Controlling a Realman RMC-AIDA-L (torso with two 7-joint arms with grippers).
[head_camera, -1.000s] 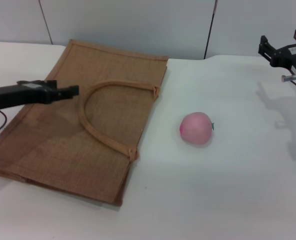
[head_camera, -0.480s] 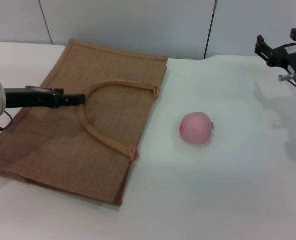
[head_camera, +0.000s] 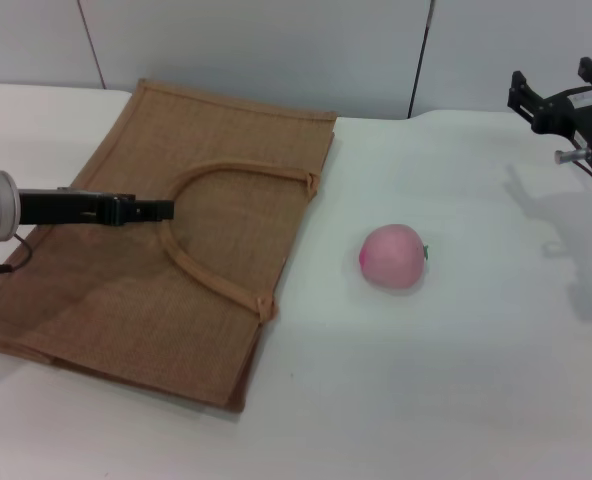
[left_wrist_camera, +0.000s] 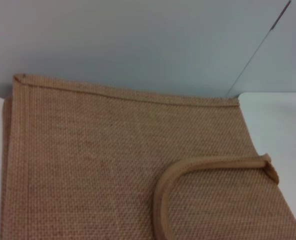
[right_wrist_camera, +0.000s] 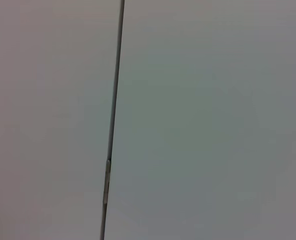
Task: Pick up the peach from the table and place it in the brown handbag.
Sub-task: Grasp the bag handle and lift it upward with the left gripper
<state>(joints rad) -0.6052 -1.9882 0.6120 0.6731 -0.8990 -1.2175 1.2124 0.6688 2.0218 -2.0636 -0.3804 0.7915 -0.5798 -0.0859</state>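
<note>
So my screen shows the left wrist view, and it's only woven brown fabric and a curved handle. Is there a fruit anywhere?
Observer: Yes. The peach lies on the table, beside the brown handbag and not touching it.
Visitor: Where's the arm carrying my camera?
Observer: The left gripper reaches across the brown handbag, with its tip at the arched handle.
Visitor: Is there a second arm?
Observer: Yes. The right gripper is at the far right, well away from the peach, with its jaws apart and holding nothing.
</note>
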